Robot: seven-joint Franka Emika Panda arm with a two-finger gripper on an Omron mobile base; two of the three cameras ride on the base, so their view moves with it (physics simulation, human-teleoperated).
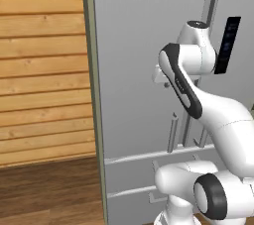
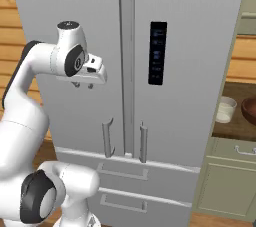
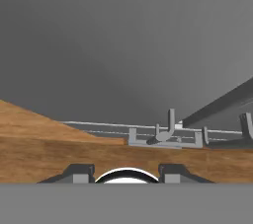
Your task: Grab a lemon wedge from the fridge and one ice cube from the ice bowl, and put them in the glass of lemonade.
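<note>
Both doors of the fridge are shut, so no step is complete: the lemon wedge, presumably inside, and the ice cube remain to be fetched. On the counter to its right stand the glass of lemonade and the ice bowl. Gripper hangs beside the left door, pointing down, fingers partly apart, holding nothing.
</note>
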